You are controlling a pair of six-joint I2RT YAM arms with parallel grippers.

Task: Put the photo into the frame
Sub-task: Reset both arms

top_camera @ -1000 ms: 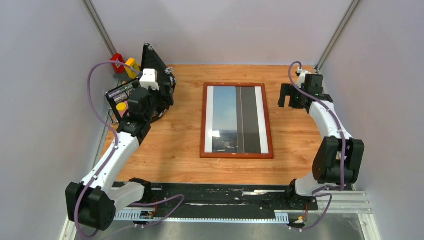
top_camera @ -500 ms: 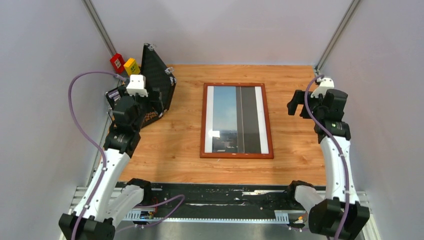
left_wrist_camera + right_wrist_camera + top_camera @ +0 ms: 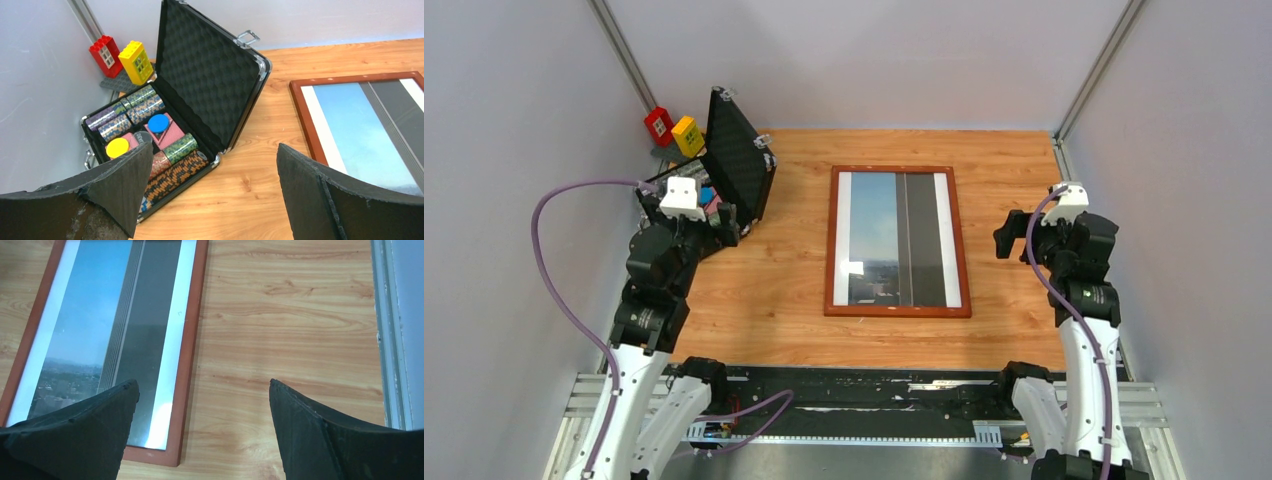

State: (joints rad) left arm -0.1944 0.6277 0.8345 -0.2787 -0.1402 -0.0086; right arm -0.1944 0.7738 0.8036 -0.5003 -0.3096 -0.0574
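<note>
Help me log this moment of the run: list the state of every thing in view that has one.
frame: lying flat on the table, front up, photo in it.
photo: inside the frame, picture side up.
black case: open, lid upright.
left gripper: open, empty, beside the black case.
right gripper: open, empty, over the table right of the frame.

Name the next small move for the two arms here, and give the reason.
Probably just fold both arms back toward their bases. The photo already lies inside the frame, flat and face up on the table. The left gripper and right gripper are both open, empty and clear of the frame, so nothing seems left to handle.
</note>
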